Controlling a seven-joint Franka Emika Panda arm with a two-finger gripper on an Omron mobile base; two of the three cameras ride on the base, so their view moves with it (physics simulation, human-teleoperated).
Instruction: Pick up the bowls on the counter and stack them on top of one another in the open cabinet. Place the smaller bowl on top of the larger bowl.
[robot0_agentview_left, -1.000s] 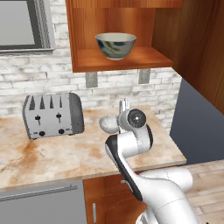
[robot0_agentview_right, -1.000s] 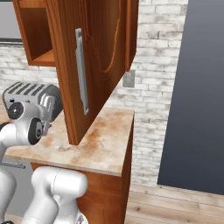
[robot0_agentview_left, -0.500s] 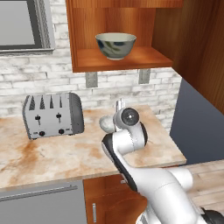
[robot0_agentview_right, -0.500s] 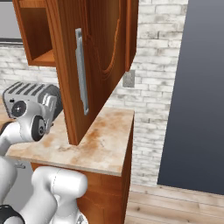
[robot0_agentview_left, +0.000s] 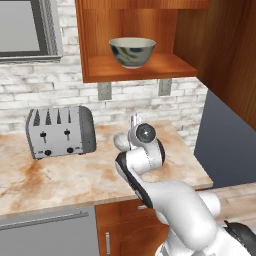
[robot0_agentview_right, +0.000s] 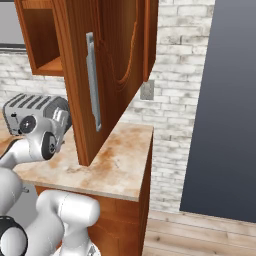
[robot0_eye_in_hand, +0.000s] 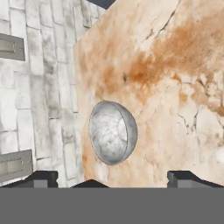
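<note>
Swung further over the counter (robot0_eye_in_hand: 175, 87), gripper (robot0_eye_in_hand: 111, 177) spread wide, empty, above the unlabelled smaller bowl (robot0_eye_in_hand: 113, 132).

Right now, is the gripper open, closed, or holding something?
Gripper: open and empty, fingertips spread wide above the smaller bowl on the counter.

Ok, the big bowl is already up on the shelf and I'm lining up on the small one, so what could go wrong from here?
1. The smaller bowl sits close to the brick wall, so one finger could hit the wall on descent.
2. Its glossy rounded side may slip from the open gripper if grasped off centre.
3. The larger bowl stands in the open cabinet under a low top, so stacking could knock it.
</note>
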